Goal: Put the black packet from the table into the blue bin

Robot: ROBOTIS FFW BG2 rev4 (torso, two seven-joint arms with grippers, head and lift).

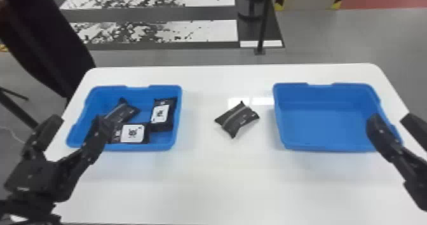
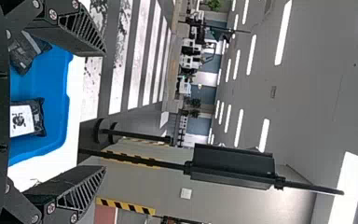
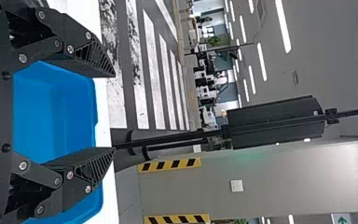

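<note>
Between the left and right jaws, both spread and empty, the black packet (image 1: 235,119) lies on the worktop (image 1: 222,183), likely light, pliable and slick, best pinched gently across its middle.

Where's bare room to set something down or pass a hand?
Widest: white tabletop on the robot's side of the black pillow-shaped packet. Narrower: between packet and left blue plastic bin; tighter toward the right blue plastic bin, whose floor is bare but has the black right gripper alongside. Crowded: left bin, black packets inside, left gripper close.
</note>
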